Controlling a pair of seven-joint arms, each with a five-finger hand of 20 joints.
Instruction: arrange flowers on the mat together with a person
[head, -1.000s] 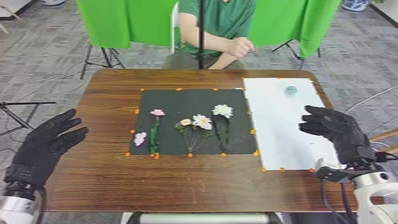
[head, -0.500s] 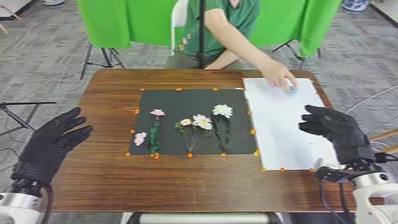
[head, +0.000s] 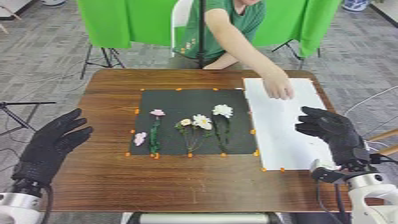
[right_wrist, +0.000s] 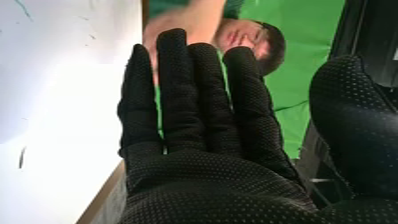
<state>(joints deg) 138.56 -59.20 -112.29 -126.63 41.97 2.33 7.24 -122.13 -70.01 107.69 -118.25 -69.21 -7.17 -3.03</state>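
Across a brown wooden table (head: 195, 187), a person in a green shirt stretches one bare hand (head: 277, 89) over a long white sheet (head: 293, 142) — whether its fingers grip anything cannot be told. Cut flowers lie on the square black mat (head: 169, 98) at center: a small pale-pink bloom (head: 140, 138) near the left edge, a pink blossom (head: 157, 113) on a green stem just beside it, a small cream flower (head: 186, 122) next to a larger white one (head: 202, 121) in the middle, and a full white bloom (head: 222, 110) to their right. The robot's black-gloved left hand (head: 46, 152) is unclenched at the table's left side; its black-gloved right hand (head: 336, 130) — released, fingers extended — hangs by the white sheet's right edge.
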